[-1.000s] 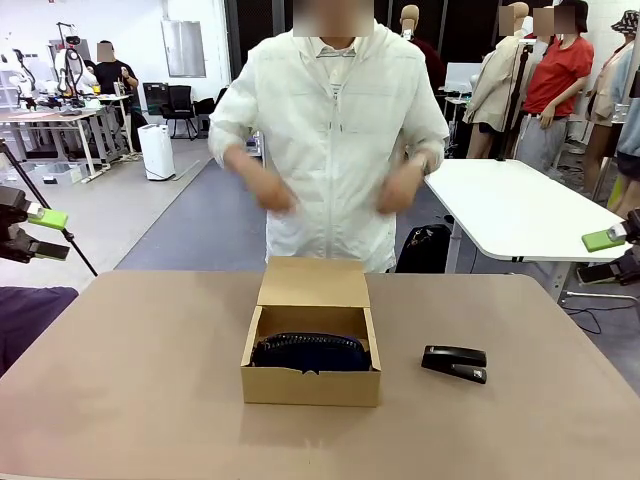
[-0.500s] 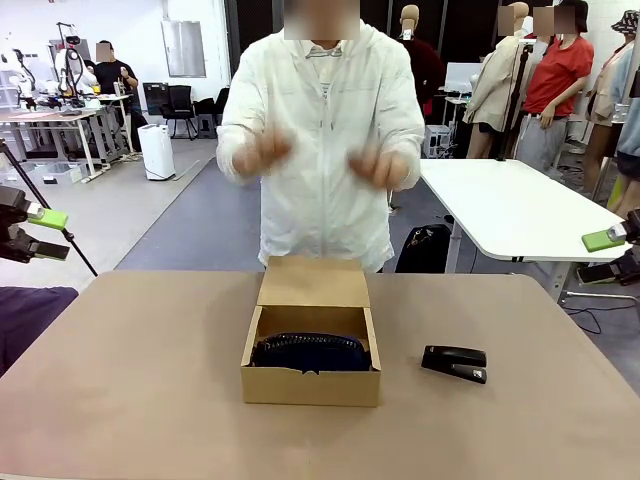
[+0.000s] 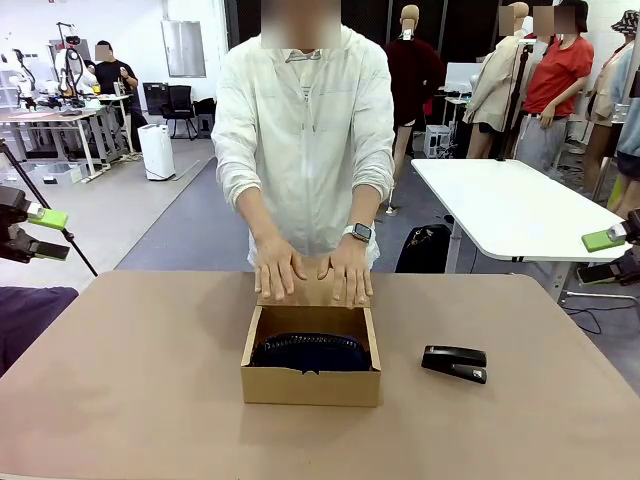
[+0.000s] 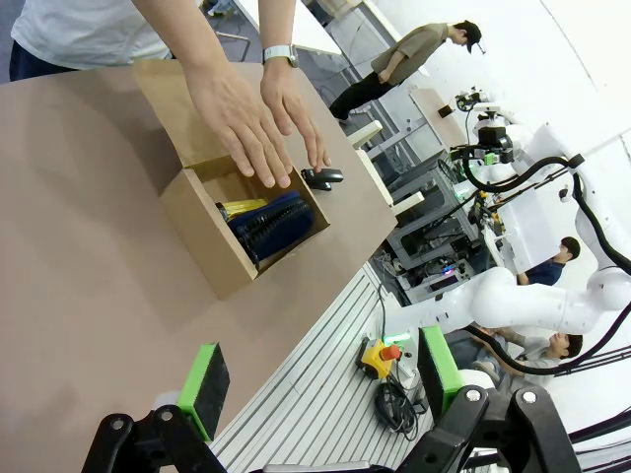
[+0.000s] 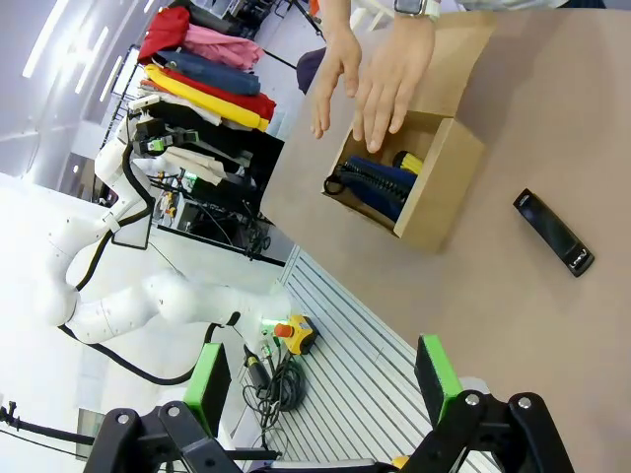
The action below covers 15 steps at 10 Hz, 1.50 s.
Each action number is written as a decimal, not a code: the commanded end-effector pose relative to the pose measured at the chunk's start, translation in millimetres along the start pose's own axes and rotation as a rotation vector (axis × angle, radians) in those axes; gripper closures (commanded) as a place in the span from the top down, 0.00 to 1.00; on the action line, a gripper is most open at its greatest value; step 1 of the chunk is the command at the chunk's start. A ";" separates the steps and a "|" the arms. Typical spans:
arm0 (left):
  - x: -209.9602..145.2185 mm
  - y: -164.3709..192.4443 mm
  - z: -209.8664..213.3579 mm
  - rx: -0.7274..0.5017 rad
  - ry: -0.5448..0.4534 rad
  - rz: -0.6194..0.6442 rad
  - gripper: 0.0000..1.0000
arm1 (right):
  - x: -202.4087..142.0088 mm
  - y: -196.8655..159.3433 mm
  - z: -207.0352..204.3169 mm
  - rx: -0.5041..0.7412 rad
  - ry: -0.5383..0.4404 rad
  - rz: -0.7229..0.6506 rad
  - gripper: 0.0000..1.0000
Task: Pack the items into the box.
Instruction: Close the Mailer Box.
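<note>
Front view: box point(image 3: 311, 385) sits mid-table with the pouch point(image 3: 310, 352) lying inside. The person's hands point(image 3: 278, 270) are in the air above the box and flap point(image 3: 313, 292). The stapler point(image 3: 455, 363) lies on the table, right of the box and apart from it. I see the left gripper point(image 3: 45, 233) and right gripper point(image 3: 603, 256) at the picture edges, both spread and holding nothing.

Left wrist view: the knife point(image 4: 242, 208) is in the box, beside the pouch on the flap side.

Right wrist view: the knife lies between the pouch and the box's flap-side wall.
</note>
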State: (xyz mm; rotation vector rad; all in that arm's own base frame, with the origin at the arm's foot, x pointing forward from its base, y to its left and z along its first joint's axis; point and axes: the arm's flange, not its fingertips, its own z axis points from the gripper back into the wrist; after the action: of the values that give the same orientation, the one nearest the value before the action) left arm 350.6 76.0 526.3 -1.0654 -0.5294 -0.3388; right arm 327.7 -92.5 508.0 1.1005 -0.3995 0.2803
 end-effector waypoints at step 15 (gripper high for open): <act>131.4 135.4 -195.9 0.026 0.163 0.345 1.00 | 86.7 -59.2 -200.7 -0.008 0.069 -0.052 1.00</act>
State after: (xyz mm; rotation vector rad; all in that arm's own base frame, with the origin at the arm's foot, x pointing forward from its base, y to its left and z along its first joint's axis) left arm 578.1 -42.6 418.5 -1.0935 -0.1932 -0.1076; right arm 475.7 64.4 414.3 1.0885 -0.3012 0.2613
